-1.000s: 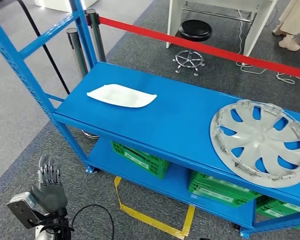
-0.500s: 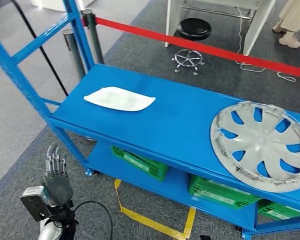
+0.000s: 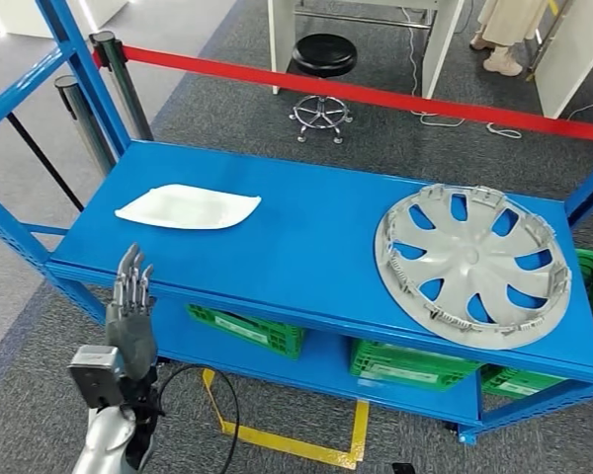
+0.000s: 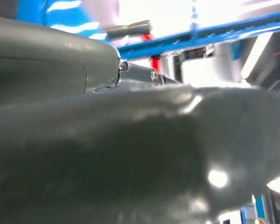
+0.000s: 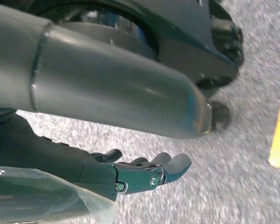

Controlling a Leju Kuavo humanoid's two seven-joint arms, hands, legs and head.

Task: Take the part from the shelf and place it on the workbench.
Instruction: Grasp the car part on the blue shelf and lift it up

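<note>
A blue metal shelf (image 3: 316, 247) spans the head view, its top deck lying level and its lower deck carrying green plastic crates (image 3: 249, 331). On the right part of the top deck lies a silver wheel cover (image 3: 472, 262), flat, with curved spokes and blue showing through its openings. On the left part of the same deck rests a flat white part (image 3: 189, 207), elongated and pointed at its right end, well apart from the wheel cover. Beyond the shelf a red barrier tape (image 3: 353, 91) runs across grey carpet, with a black stool (image 3: 322, 59) behind it and a person's legs at the far edge. Yellow tape (image 3: 294, 439) marks the floor below the shelf. The left hand (image 3: 130, 311) stands raised in front of the shelf's near left edge, fingers straight and slightly apart, holding nothing; the white part lies beyond it on the deck, near but not touched. The right hand (image 5: 138, 175) hangs over grey carpet in its wrist view, fingers extended and loose, empty.
</note>
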